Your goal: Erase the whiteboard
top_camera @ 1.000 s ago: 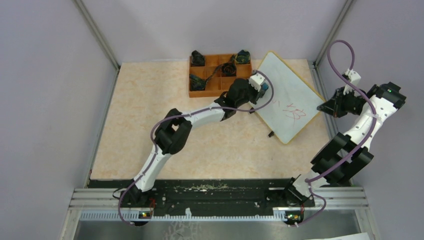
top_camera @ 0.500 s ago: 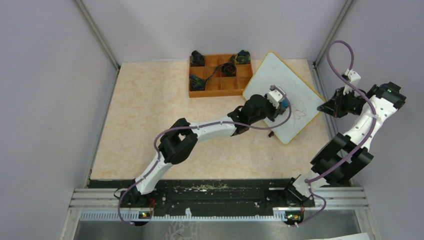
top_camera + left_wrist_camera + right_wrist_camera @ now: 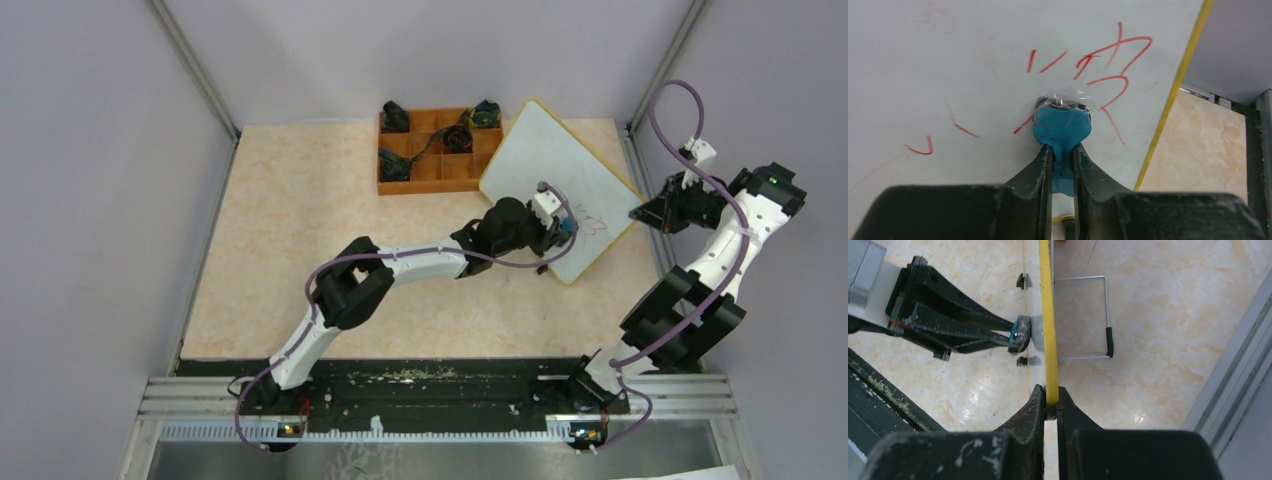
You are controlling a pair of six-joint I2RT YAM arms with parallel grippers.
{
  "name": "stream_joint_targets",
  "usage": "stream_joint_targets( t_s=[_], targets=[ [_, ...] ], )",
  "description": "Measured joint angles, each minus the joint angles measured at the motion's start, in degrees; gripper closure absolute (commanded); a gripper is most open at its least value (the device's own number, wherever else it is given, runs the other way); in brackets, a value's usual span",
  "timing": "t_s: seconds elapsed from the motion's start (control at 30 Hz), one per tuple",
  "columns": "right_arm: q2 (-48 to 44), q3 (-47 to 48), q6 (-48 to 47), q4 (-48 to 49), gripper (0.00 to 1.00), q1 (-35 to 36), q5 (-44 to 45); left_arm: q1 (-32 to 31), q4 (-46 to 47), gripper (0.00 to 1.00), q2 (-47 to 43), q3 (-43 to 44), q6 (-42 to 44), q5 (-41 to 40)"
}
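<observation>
- Top external view: a large flat white whiteboard (image 3: 545,165) with rounded corners and a thin tan-yellow frame sits on the far right part of the peach marbled desk (image 3: 300,230). It is turned diagonally, and its left corner is just beside the right end of the tray.
- The orange plastic compartment tray (image 3: 432,186) lies at the far edge of the desk and is divided into small square cells.
- Several cells hold small dark items (image 3: 395,117): one at the far left corner, one at the far right corner, one near the middle and one at the near left. Some show a touch of green or yellow, but they are too small to identify. The other cells look bare.
- The left end effector (image 3: 1062,150) is pinched on a small soft blue pad (image 3: 1062,127) that has a scrap of clear film on its tip. The pad is pressed against the board face.
- Red handwritten strokes (image 3: 1103,65) surround the pad (a few short ticks also lie off to the left of it).
- The right end effector (image 3: 1048,392) is pressed together on the yellow frame at the board's right corner.
- In the right wrist view the board is seen edge-on, with a thin wire stand with black tips (image 3: 1105,315) behind it resting on the desk.
</observation>
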Motion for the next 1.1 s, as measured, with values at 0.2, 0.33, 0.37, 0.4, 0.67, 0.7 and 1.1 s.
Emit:
stream_joint_targets(
  t_s=[0.2,0.33,0.37,0.4,0.67,0.7,1.1],
  targets=[
    [0.0,0.0,0.04,0.5,1.0,0.09,0.33,3.5,-1.07,0.98,-0.22,0.42,0.96,1.77],
    [0.02,0.0,0.11,0.96,1.0,0.13,0.7,4.61,-5.46,0.99,0.13,3.87,2.82,1.92],
    [0.02,0.0,0.15,1.22,1.0,0.13,0.94,4.87,-6.58,0.99,0.48,5.05,3.13,1.95],
    [0.02,0.0,0.24,1.55,1.0,0.13,1.27,5.09,-7.45,0.99,0.83,6.14,3.34,1.97],
    [0.02,-0.02,1.22,2.54,1.0,0.13,2.4,7.45,-8.63,0.99,1.64,8.7,4.09,1.92],
    [0.02,-0.02,1.29,2.56,1.0,0.13,2.43,7.74,-8.46,0.99,1.64,8.68,4.11,1.88],
    [0.02,-0.02,1.38,2.54,1.0,0.13,2.45,8.79,-5.6,0.99,1.51,7.19,4.04,0.11]
  ],
)
